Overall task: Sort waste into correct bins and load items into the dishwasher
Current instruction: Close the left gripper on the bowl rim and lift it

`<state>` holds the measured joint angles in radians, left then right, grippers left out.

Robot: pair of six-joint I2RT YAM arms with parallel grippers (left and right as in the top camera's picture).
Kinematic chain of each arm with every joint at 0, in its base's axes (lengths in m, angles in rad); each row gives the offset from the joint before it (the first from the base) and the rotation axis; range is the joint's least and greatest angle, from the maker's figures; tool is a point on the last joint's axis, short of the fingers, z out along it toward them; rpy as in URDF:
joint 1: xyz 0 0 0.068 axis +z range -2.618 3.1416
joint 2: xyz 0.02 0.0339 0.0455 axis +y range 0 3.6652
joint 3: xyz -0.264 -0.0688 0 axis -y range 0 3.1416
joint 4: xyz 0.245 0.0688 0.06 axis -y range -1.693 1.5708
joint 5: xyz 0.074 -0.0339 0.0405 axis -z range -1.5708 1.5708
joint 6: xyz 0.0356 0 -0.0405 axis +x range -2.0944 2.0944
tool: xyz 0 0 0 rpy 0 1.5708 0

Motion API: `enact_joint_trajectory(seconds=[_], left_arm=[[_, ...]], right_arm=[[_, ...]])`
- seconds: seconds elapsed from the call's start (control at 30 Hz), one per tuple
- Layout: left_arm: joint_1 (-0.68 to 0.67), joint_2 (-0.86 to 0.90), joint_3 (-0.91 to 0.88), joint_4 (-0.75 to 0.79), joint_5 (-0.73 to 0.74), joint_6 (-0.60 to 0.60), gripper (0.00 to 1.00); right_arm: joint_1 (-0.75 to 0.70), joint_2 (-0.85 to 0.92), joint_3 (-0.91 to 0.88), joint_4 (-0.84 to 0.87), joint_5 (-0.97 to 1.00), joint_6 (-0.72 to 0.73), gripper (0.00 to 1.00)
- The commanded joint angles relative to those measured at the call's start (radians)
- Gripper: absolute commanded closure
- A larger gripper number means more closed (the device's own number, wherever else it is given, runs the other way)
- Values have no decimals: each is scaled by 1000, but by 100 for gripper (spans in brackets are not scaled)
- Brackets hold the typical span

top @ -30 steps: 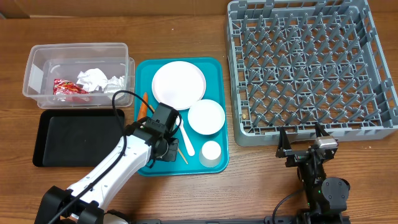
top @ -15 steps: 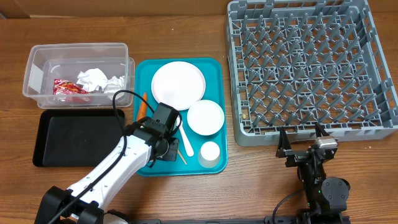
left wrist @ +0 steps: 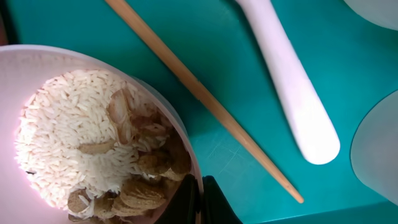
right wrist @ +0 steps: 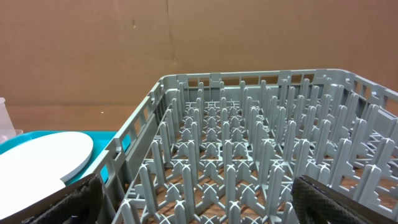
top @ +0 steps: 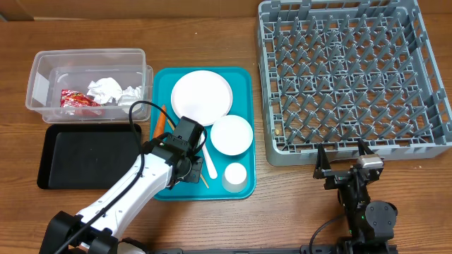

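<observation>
Left jaws clenched on rice bowl point(left wrist: 56, 59) rim, wooden stick point(left wrist: 205, 102) diagonal, right jaws spread

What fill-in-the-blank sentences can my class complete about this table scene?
1. The ____ snack wrapper and crumpled white napkins lie inside the clear rectangular plastic tub.
2. The left hand is shut on the rim of the round white bowl holding ____ and beige scraps.
3. The thin wooden stick lies beside the white plastic fork on the ____ serving tray.
4. The right hand, near the grey plastic dish rack, is ____.
Missing words: red; rice; teal; open.
</observation>
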<state>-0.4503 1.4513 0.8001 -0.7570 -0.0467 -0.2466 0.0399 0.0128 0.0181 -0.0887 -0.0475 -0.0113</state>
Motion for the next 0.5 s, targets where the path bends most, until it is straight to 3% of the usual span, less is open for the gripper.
enact_joint_trajectory(seconds=[0.0,0.47], left_arm=[[3,2,18,-5,-24,55,96],[3,2,39,-3,-66,102,96]], right_arm=[[-2,-10,-10,8,1,-4,0],[-2,-10,-10,8,1,-4,0]])
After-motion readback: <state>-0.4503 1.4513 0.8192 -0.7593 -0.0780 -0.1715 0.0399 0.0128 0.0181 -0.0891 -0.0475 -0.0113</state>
